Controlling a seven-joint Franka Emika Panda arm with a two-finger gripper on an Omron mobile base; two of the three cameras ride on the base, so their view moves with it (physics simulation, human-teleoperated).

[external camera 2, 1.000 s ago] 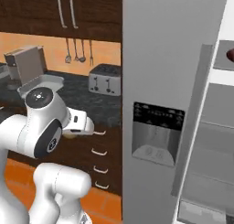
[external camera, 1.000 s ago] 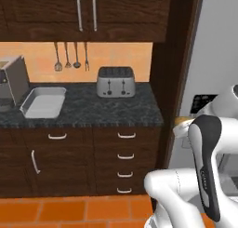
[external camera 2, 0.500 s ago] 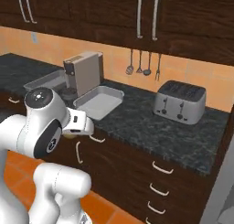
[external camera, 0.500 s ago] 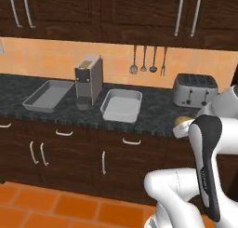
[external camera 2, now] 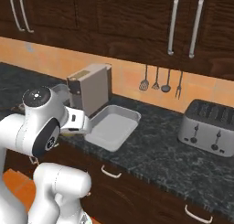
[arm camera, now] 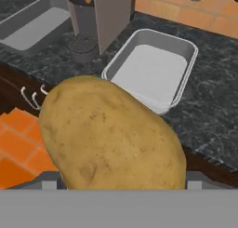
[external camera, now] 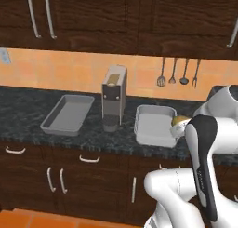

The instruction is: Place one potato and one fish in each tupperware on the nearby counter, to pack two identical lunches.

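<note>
the pincer (arm camera: pixel 116 185) grips a potato (arm camera: pixel 111 136), which sits large and yellow-brown right between its jaws in the hand view, hiding most of the fingers. in the left base view the same potato (external camera: pixel 180 122) shows as a small rounded lump at the end of the arm, just beyond the near right corner of a tupperware (external camera: pixel 139 129). the jaws stand wide around it.

ahead of the pincer and a little to the right in the hand view lies that near tupperware (arm camera: pixel 186 78), a shallow light-grey tray flat on the dark speckled worktop (arm camera: pixel 209 115), apart from the potato. in the right base view this tray (external camera 2: pixel 132 115) lies just past the hand.

further off, up and to the left of the pincer in the hand view, a second tupperware (arm camera: pixel 28 13) rests on the same worktop. between the two trays stands a boxy coffee machine (arm camera: pixel 100 13), upright.

well to the right of the pincer in the right base view a silver toaster (external camera 2: pixel 208 127) stands on the worktop, and utensils (external camera 2: pixel 160 79) hang on the orange wall behind.
</note>
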